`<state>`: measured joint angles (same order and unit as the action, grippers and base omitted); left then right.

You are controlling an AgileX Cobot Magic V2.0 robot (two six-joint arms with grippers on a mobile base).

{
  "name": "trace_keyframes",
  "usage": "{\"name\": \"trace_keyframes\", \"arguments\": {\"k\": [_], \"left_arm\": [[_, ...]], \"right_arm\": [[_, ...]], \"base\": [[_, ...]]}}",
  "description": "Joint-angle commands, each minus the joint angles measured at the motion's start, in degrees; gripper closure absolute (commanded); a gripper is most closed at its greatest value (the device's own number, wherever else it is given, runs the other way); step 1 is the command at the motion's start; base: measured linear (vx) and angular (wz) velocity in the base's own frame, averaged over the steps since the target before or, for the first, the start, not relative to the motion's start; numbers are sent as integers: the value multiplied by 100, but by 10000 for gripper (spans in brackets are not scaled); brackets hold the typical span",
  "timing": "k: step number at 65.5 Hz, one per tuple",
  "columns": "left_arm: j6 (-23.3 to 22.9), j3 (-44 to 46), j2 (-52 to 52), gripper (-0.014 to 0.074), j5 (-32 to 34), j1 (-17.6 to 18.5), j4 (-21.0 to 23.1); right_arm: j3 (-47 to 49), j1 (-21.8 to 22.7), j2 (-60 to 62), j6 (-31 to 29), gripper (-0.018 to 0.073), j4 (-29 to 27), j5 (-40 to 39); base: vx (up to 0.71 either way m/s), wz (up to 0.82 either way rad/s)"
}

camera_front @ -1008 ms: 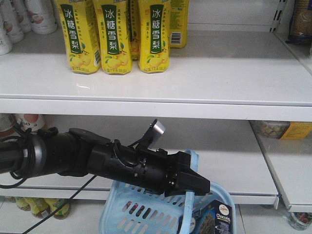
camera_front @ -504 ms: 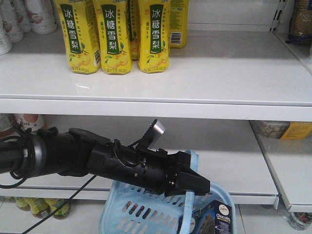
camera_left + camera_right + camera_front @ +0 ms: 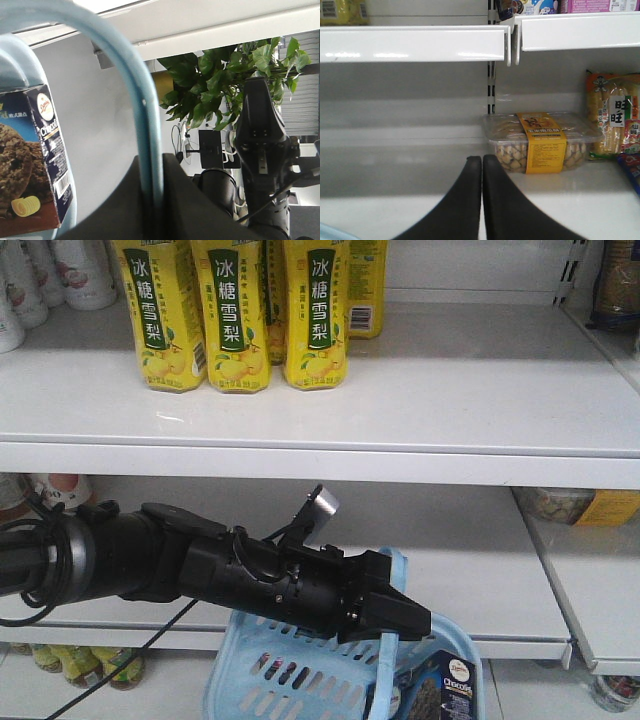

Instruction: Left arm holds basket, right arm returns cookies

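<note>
I saw the left gripper clenched on the handle of the basket, in front of the lower shelf. The cookies stood inside at its right end. The right gripper fingers were pressed together, empty, facing a clear tub.

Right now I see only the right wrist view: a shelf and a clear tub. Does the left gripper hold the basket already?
Observer: Yes. In the left wrist view, the left gripper is shut on the pale blue handle of the basket.
Operator: Where are the cookies?
Observer: The cookies are inside the basket, near its right side in the front view.
Operator: What is on the shelf above the basket?
Observer: On the upper shelf, toward the left, stand yellow-labelled drink bottles.
</note>
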<state>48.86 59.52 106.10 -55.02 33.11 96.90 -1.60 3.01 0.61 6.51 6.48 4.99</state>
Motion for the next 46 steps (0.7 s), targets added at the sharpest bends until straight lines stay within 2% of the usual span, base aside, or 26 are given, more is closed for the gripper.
{"name": "trace_keyframes", "arguments": {"k": [1,13,26,36,46], "left_arm": [[276,128,-300,603,-5,-7,480],[276,128,-300,603,-4,-7,485],[276,128,-300,603,-4,-7,485],[276,128,-300,603,-4,-7,485],[276,128,-300,603,-4,-7,485]], "right_arm": [[62,36,67,170,567,-195,-569],[831,36,-142,160,567,-74,-499],[1977,36,-1284,195,567,-407,440],[2137,36,-1991,195,567,-941,629],[2137,36,-2428,189,567,-925,571]], "base": [[0,0],[0,0],[0,0],[0,0],[0,0]]}}
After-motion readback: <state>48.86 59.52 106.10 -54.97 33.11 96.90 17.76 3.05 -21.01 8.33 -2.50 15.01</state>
